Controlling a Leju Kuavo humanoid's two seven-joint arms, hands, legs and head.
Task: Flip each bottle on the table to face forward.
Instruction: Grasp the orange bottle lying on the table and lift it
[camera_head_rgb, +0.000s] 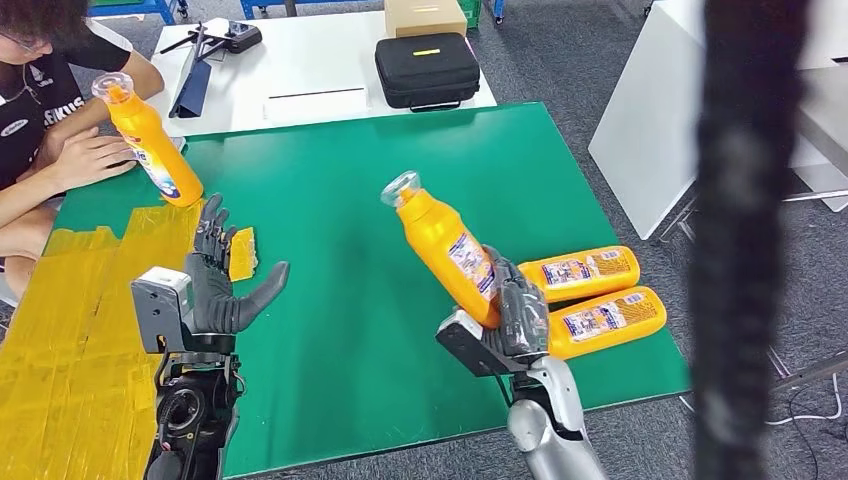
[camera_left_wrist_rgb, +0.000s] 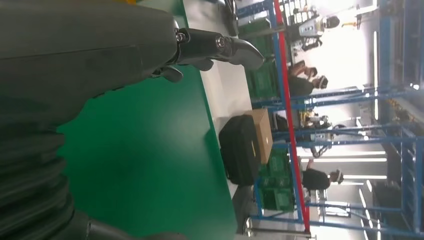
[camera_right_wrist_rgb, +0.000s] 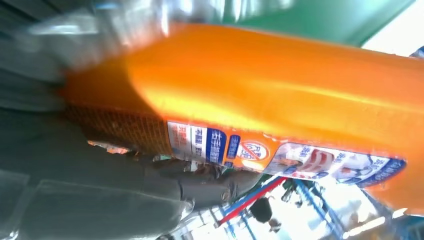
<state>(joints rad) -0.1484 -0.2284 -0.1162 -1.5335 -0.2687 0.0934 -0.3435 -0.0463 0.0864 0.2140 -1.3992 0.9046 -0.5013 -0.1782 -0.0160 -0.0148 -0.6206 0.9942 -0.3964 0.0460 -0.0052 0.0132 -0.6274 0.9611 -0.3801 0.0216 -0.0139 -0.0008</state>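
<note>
**Stock check: my hands & bottles on green tabletop**

1. My right hand (camera_head_rgb: 520, 318) – wrapped round lower body of held bottle (camera_head_rgb: 447, 245), fingers closed on it, label side showing toward me. Bottle lifted off the tabletop (camera_head_rgb: 340, 200), tilted, clear cap up & leaning toward the far-left. Hand sits near the front-right corner, palm facing left, forearm coming in from below the front edge. Right wrist view: orange body w/ blue-white label (camera_right_wrist_rgb: 280, 155) across the frame, blurred; dark fingers (camera_right_wrist_rgb: 200, 185) under it.

2. My left hand (camera_head_rgb: 222, 280) – holds nothing, fingers spread wide, thumb out to the right. Raised upright over the left part of the tabletop, by the edge of the yellow tape patch (camera_head_rgb: 90, 300). Fingertips close to a small yellow piece (camera_head_rgb: 242, 253); touching or not, can't tell. Left wrist view: thumb tip (camera_left_wrist_rgb: 235, 47) past far edge of the green.

3. Bottle near person – far-left corner, standing tilted, cap up; person's hand (camera_head_rgb: 90, 158) just beside it.

4. Two lying bottles (camera_head_rgb: 590, 295) – on their sides at the right edge, side by side, touching, labels up, just right of my right hand.

5. Behind far edge: white table (camera_head_rgb: 300, 70) w/ black case (camera_head_rgb: 427, 70) & cardboard box (camera_head_rgb: 425, 15).
</note>
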